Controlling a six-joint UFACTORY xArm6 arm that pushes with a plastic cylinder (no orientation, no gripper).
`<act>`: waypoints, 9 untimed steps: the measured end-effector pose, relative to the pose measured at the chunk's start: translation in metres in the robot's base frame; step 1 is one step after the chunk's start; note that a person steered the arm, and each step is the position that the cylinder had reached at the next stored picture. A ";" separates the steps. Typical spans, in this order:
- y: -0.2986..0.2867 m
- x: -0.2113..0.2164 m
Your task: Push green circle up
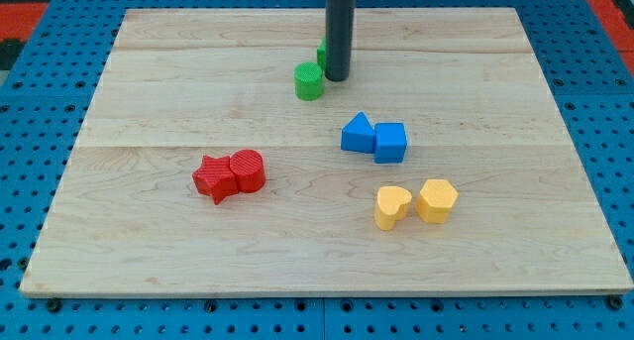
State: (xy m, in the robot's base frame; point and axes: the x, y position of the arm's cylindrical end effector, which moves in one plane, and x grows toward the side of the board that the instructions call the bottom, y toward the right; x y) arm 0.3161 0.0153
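The green circle (309, 81) sits in the upper middle of the wooden board (149, 102). My tip (337, 78) rests on the board just to the view's right of it, close beside it. A second green block (322, 54) is mostly hidden behind the rod, just above the green circle; its shape cannot be made out.
A blue triangle (357, 134) and a blue cube (390, 142) touch at centre right. A red star (213, 177) and a red cylinder (248, 170) touch at centre left. A yellow heart (392, 206) and a yellow hexagon (437, 199) lie at lower right.
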 end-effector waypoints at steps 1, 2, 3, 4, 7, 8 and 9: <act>-0.032 0.034; -0.040 0.073; -0.060 0.105; -0.055 0.134; -0.105 0.109; -0.102 0.103; -0.102 0.086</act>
State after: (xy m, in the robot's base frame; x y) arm 0.4018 -0.0870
